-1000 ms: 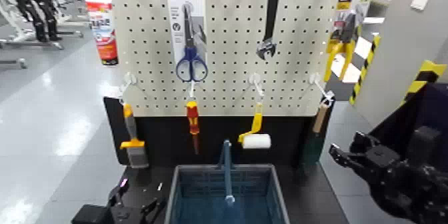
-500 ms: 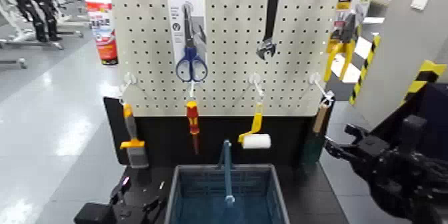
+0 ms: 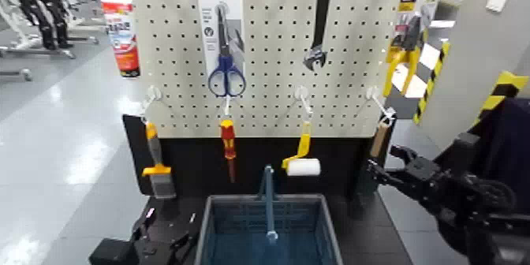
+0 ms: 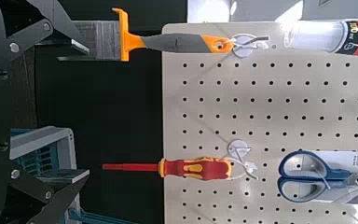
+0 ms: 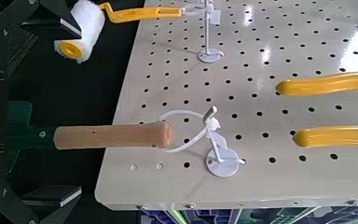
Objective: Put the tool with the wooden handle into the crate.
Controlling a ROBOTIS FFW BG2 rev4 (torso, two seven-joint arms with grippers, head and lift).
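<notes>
2 grippers, 1 at work by the pegboard's lower right corner.
Right gripper (image 3: 384, 172), fingers apart, reaches toward the tool with the wooden handle (image 5: 112, 136), hung on a hook (image 5: 210, 140). Left gripper (image 3: 162, 237), fingers spread, sits low beside the crate (image 3: 207, 225). Package writing is unreadable.

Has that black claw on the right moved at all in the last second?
Yes. The right gripper has slid left across the head view, closing on the wooden-handled tool hanging at the pegboard's lower right edge.
</notes>
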